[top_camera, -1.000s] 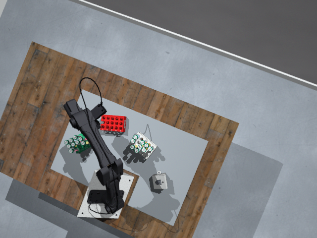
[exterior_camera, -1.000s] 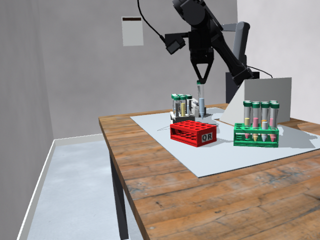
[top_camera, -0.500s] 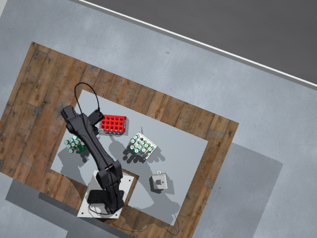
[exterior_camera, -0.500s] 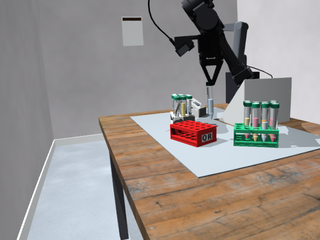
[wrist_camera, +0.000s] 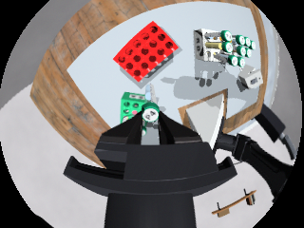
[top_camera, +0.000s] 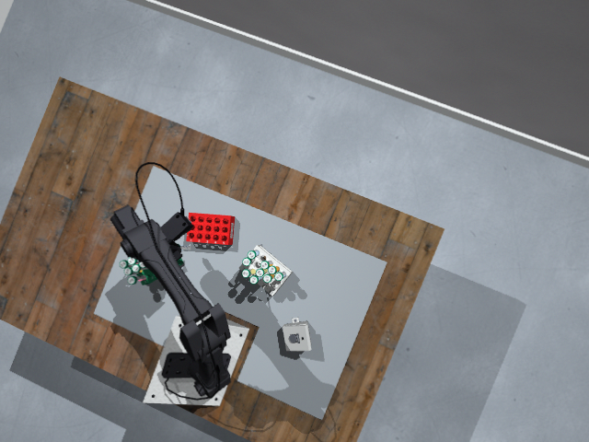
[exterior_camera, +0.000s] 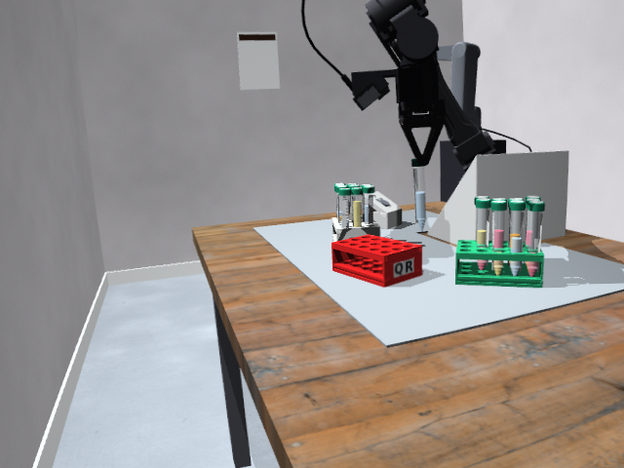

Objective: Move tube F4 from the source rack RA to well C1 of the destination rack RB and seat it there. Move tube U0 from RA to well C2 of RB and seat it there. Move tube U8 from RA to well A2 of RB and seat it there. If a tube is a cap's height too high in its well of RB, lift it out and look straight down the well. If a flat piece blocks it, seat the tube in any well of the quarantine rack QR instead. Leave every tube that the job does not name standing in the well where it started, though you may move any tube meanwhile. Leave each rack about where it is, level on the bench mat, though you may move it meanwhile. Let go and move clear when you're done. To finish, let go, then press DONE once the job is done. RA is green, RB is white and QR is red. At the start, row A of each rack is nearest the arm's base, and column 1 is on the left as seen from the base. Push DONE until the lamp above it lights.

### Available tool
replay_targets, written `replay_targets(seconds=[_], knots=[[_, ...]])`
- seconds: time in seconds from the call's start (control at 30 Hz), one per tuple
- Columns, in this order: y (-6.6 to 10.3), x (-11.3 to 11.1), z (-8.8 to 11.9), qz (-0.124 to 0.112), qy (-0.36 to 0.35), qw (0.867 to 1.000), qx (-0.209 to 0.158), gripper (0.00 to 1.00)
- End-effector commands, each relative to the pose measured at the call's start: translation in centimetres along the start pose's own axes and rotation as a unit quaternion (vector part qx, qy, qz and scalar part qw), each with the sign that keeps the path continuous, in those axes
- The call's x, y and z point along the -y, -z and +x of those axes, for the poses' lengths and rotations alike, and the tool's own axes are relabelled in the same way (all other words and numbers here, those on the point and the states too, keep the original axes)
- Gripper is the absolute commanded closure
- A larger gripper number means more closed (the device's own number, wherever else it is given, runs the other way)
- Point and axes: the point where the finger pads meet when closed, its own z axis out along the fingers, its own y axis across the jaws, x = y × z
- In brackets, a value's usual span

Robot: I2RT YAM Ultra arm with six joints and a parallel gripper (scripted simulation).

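Note:
My gripper (exterior_camera: 419,160) (wrist_camera: 150,114) is shut on the green cap of a clear tube (exterior_camera: 419,198) (wrist_camera: 150,114) with pale blue liquid. The tube hangs upright, clear of every rack, above the mat between the green rack RA (top_camera: 148,279) (exterior_camera: 498,279) (wrist_camera: 126,106) and the red rack QR (top_camera: 211,241) (exterior_camera: 363,264) (wrist_camera: 142,59). The cap's label is too blurred to read. RA holds several green-capped tubes. The white rack RB (top_camera: 283,281) (exterior_camera: 347,232) (wrist_camera: 199,38) also holds several tubes. QR's wells look empty. In the overhead view the arm hides my gripper.
The grey DONE button box (top_camera: 297,336) (exterior_camera: 387,212) (wrist_camera: 251,78) stands on the mat beyond RB. A white slanted panel (exterior_camera: 503,201) (wrist_camera: 209,116) rises at the arm's base, right behind RA. The mat's edge and bare wood lie in front of QR.

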Motion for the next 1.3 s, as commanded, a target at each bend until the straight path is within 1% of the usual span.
replay_targets(seconds=[0.0,0.13,0.3,0.37,0.4,0.43,0.47,0.53,0.6,0.67,1.07,1.1,1.17,1.23,1.27], knots=[[1.5,-0.1,0.8,-0.027,-0.007,1.000,0.012,1.00],[1.5,0.1,1.0,-0.027,-0.007,0.999,0.016,1.00],[1.4,0.6,1.7,-0.027,-0.007,1.000,0.011,1.00],[1.4,0.6,1.6,-0.027,-0.007,0.999,0.015,1.00],[2.0,0.2,1.3,-0.039,-0.013,0.999,0.016,1.00],[2.1,0.1,1.2,-0.041,-0.014,0.999,0.016,1.00],[1.4,0.9,1.3,-0.027,-0.004,0.999,0.019,1.00],[1.4,1.5,1.0,-0.026,0.000,0.999,0.019,1.00],[1.0,2.3,0.1,-0.023,-0.007,1.000,0.013,1.00],[1.0,2.3,0.1,-0.023,-0.007,1.000,0.013,1.00],[0.8,5.8,-1.8,-0.021,-0.006,1.000,0.013,1.00],[1.0,5.8,-1.7,-0.022,-0.003,1.000,0.016,1.00],[1.5,5.6,-1.6,-0.029,-0.042,0.999,0.019,1.00],[1.5,5.6,-1.6,-0.029,-0.042,0.999,0.019,1.00],[1.6,5.5,-1.7,-0.031,-0.059,0.998,0.018,1.00]])
